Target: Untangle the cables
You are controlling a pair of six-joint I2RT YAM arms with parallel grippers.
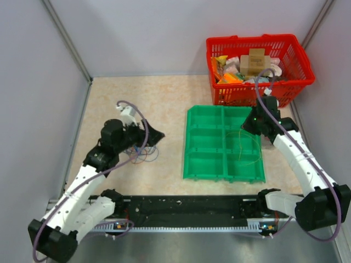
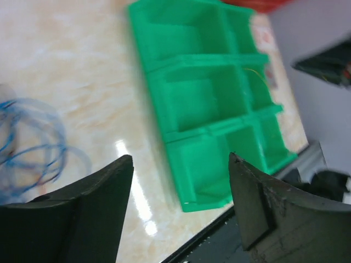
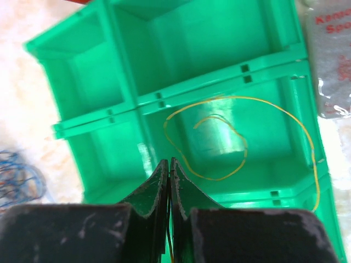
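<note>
One yellow wire lies separated in the green tray's right-middle compartment, yet your main job is undone: blue, orange-red and dark cables lie tangled on the table by the spread, empty left end effector, while the right end effector is clenched over the tray.

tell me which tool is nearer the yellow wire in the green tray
Right. The right tool, shut, holds one end of the yellow wire lying in the green tray. The left tool, open, is off the tray's left side, by the blue tangle.
</note>
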